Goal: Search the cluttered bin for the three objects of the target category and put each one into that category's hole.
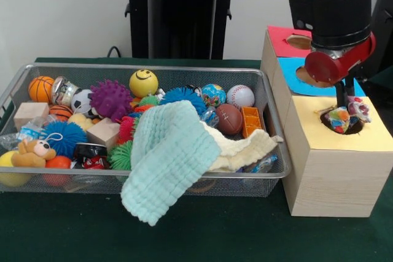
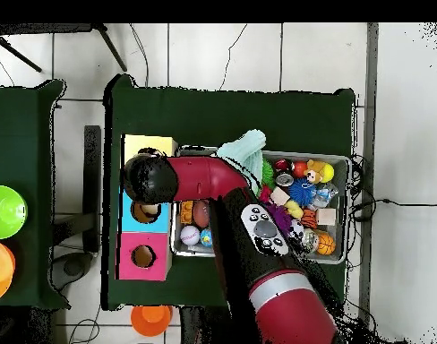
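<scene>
Front view
Claw (image 1: 351,107): hangs from the red and black arm (image 1: 331,4) straight over the yellow-surround hole (image 1: 341,121), its tips down at the hole's mouth.
Claw state: clenched on a printed fabric bundle (image 1: 357,107), white with coloured patches, at the hole's right rim.
Left part of the held bundle (image 1: 338,118): just left of the claw, hanging into the hole's mouth.
Box (image 1: 334,170): light wood-grain, directly below the claw; the blue-surround hole (image 1: 305,77) and the red-surround hole (image 1: 298,42) lie behind the claw, farther up the row.
Bin (image 1: 270,99): silver wire basket well to the left of the claw, beside the box.
Bin contents: mint cloth (image 1: 167,157) draped over the front rim, cream cloth (image 1: 241,150) beside it, yellow smiley ball (image 1: 143,83), purple spiky ball (image 1: 110,99), baseball (image 1: 240,96), small football (image 1: 229,119), all well left of the claw.
Other two bundles: cannot tell where they are.

Overhead view
Claw: hidden under the arm's black head (image 2: 150,177); state cannot be read here.
Yellow-surround box top (image 2: 149,144): shows just above the arm's head.
Bin (image 2: 347,210): to the right of the arm's head, partly covered by the arm (image 2: 258,242).
Table (image 2: 231,112): dark green, under everything.
</scene>
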`<move>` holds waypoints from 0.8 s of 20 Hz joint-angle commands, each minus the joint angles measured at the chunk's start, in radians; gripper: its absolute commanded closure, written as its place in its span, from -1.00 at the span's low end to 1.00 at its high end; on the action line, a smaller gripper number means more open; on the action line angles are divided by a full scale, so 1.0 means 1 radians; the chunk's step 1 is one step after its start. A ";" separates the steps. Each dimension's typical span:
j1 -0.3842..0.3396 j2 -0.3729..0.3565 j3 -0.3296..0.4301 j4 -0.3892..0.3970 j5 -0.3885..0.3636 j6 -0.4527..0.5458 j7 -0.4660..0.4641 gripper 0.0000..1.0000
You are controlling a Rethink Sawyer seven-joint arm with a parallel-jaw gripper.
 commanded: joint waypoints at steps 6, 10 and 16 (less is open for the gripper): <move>0.011 0.068 -0.086 -0.013 -0.041 0.008 0.160 1.00; 0.027 0.065 -0.114 -0.030 -0.062 -0.031 0.167 1.00; 0.037 0.072 -0.137 -0.047 -0.070 -0.045 0.153 1.00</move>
